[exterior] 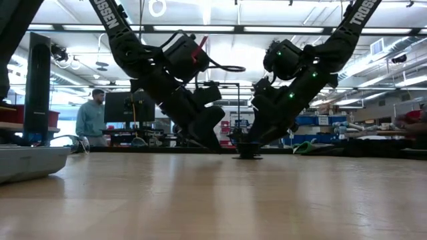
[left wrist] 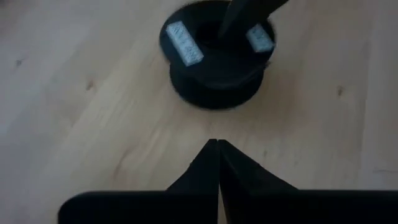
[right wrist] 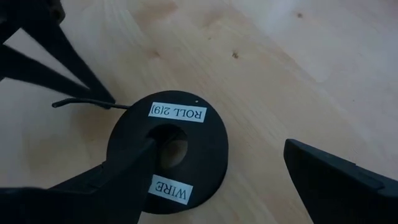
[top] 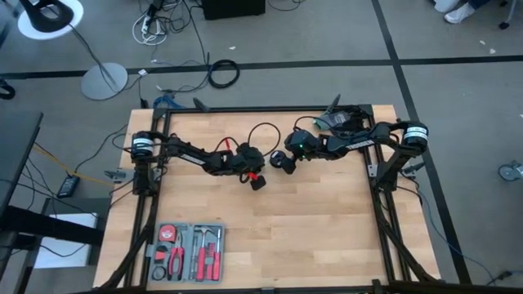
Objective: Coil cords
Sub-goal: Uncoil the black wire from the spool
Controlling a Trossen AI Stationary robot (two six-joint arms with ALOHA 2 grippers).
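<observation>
A small round black spool (right wrist: 186, 149) with white labels lies flat on the wooden table (top: 327, 220) near its middle. A thin black cord (right wrist: 81, 103) leaves the spool's rim; only this short end shows. My left gripper (left wrist: 217, 144) is shut beside the spool, its tips (right wrist: 107, 96) at the cord. My right gripper (right wrist: 221, 146) stands open over the spool (top: 285, 162), one finger in its centre hole and the other well outside the rim. My left gripper pinches the cord (right wrist: 115, 104) between its two fingertips, just off the spool's rim, coming in on a downward slant from the table's left. A short free end (right wrist: 62, 104) sticks out past the tips. My right gripper has one finger (right wrist: 140, 155) inside the spool's centre hole (right wrist: 171, 146), slanting down from the table's right. Its other finger (right wrist: 323, 174) stands clear of the rim. The spool lies flat on the table.
A grey tool case (top: 188, 251) with red-handled tools lies at the table's near left. The black table frame (top: 270, 109) runs along the far edge. In the low view a person (exterior: 90, 117) stands in the room behind.
</observation>
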